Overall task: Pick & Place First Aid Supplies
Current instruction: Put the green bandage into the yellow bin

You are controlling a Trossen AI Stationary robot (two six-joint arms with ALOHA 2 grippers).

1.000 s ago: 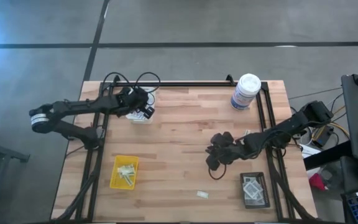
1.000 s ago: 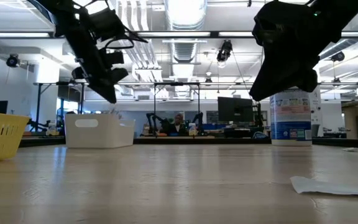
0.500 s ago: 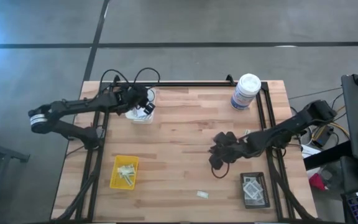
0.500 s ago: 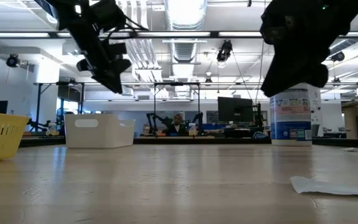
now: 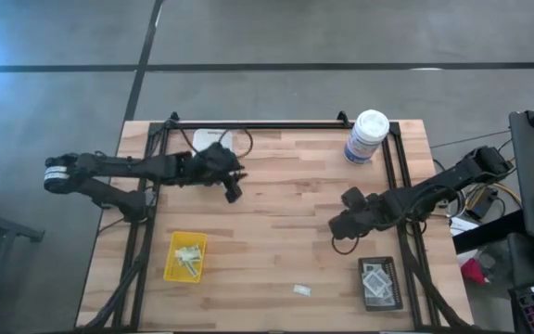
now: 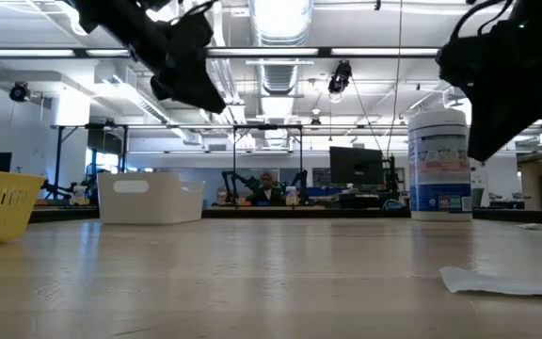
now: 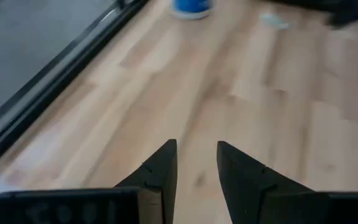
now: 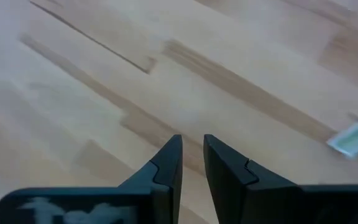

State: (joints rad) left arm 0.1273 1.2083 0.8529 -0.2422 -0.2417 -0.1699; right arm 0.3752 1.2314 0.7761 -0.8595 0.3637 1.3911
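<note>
Small flat packets lie in three places. One white packet (image 5: 301,290) rests flat on the wood near the table's near edge and shows as a packet (image 6: 502,280) in the low view. Pale strips (image 5: 189,254) lie in the yellow tray (image 5: 172,269). White squares (image 5: 375,278) lie in the black tray (image 5: 386,302). My left gripper (image 5: 233,191) (image 7: 196,149) hangs open and empty above bare wood, right of the white tray (image 5: 204,138). My right gripper (image 5: 340,224) (image 8: 192,142) is slightly open and empty, above the table right of centre, with a pale strip (image 8: 355,138) nearby.
A tall white canister with a blue label (image 5: 367,136) stands at the far right corner. Black rails (image 5: 398,186) run along the table's left, right and far sides. Bare wood (image 5: 276,232) lies between the two grippers. The room beyond the table shows in the low view.
My left gripper has swung away from above the white tray toward the table's middle and slightly toward the near edge. My right gripper has drawn back toward the table's right edge. The packets and trays have kept their places.
</note>
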